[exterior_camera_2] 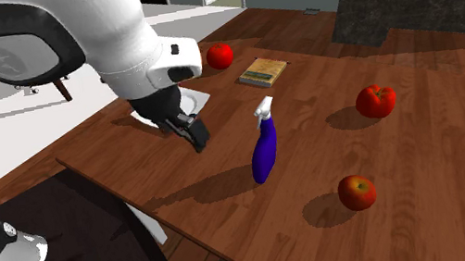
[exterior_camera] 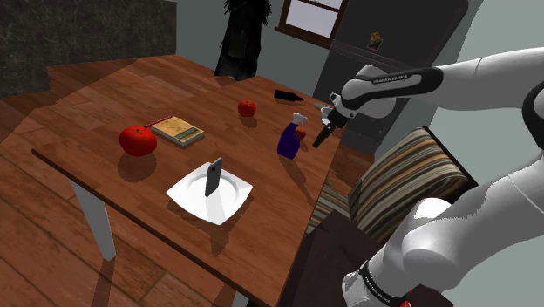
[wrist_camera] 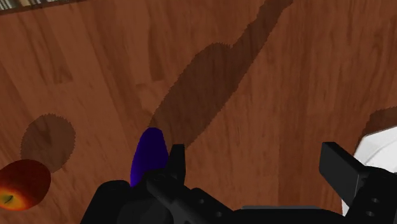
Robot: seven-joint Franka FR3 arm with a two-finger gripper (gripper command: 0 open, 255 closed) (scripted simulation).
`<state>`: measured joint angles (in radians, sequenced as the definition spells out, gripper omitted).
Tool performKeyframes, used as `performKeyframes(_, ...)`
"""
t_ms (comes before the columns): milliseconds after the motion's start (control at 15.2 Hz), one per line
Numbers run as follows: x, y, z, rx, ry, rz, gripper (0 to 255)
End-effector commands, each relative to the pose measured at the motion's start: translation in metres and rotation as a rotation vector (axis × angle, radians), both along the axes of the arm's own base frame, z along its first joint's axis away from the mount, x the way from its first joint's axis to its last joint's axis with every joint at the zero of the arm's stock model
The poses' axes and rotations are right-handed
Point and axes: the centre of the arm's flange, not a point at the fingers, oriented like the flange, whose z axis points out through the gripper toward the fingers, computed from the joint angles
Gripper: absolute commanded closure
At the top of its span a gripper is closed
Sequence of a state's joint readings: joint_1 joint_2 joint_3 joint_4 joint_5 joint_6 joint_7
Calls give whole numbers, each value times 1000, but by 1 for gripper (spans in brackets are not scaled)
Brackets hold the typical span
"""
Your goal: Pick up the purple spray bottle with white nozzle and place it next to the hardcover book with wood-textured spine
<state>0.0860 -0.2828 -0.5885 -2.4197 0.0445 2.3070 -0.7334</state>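
Hovering wide open, empty hand (wrist_camera: 254, 156) just beside the purple spray bottle (wrist_camera: 149, 156).

The shoulder view looks down across the wooden table (exterior_camera: 261, 161) from one end, the second exterior view nearer from the opposite end, the wrist view from close above. All show the purple spray bottle (exterior_camera: 289, 139).

Brown wooden table (exterior_camera: 105, 96) on white legs, plank wood floor (exterior_camera: 35, 253), striped upholstered seat (exterior_camera: 410, 179) at right, window (exterior_camera: 312, 16) far back, grey wall (exterior_camera: 514, 30)
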Motion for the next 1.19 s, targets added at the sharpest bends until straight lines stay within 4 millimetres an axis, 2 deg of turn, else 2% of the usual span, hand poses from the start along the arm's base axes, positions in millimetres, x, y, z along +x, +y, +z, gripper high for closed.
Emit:
performKeyframes(0, 14, -19, -12, -4, -28, 28, 0)
performKeyframes(660, 92, -93, -74, -5, -156, 158, 0)
performKeyframes(1122, 104, -87, -109, -5, -156, 158, 0)
